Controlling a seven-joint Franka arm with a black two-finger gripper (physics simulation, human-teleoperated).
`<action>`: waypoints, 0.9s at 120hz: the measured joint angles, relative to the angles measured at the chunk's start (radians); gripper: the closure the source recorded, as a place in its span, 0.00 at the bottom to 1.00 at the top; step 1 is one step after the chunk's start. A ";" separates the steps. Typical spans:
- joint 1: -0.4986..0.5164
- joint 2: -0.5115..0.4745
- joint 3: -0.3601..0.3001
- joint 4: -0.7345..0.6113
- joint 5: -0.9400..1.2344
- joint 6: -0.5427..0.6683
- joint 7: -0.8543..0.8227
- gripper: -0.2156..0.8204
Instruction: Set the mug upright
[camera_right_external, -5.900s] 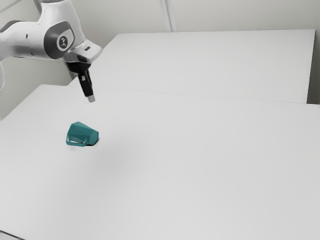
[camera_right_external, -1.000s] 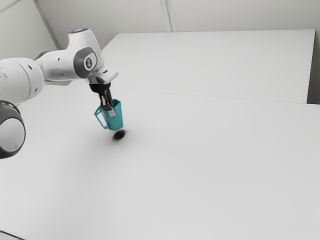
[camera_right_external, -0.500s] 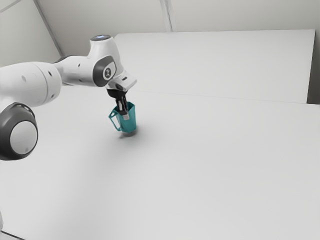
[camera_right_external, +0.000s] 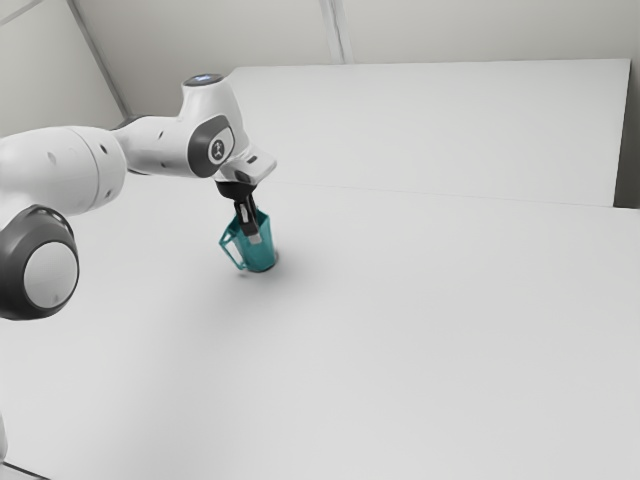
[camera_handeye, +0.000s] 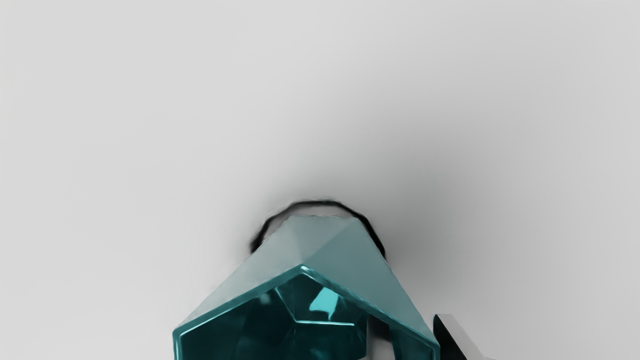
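The gripper (camera_right_external: 250, 230) is at the rim of the teal mug (camera_right_external: 262, 252) in the exterior view, shut on its side wall. The mug has its mouth up and leans slightly, base at the table surface; whether the whole base touches cannot be told. Its handle (camera_right_external: 229, 250) points to the exterior view's left. In the wrist view, the gripper (camera_handeye: 415, 340) has one finger inside the mug (camera_handeye: 330, 245) and the other outside the same wall. The faceted mouth faces the camera, and a dark contact shadow curves around the narrower base.
The white table (camera_right_external: 420, 330) extends widely around the mug. A second white surface (camera_right_external: 430, 125) lies beyond it toward the back. The arm comes in from the exterior view's left.
The mug lay on its side at first, away from the gripper. Later, held mouth up, it moved toward the exterior view's right and down to the table; lately hand and mug shifted slightly lower.
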 joint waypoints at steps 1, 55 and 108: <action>0.000 0.000 0.000 0.000 0.000 0.000 0.000 0.79; 0.002 -0.110 -0.001 -0.025 0.010 -0.015 -0.010 0.28; -0.032 -0.419 0.058 -0.071 0.012 -0.244 0.016 0.22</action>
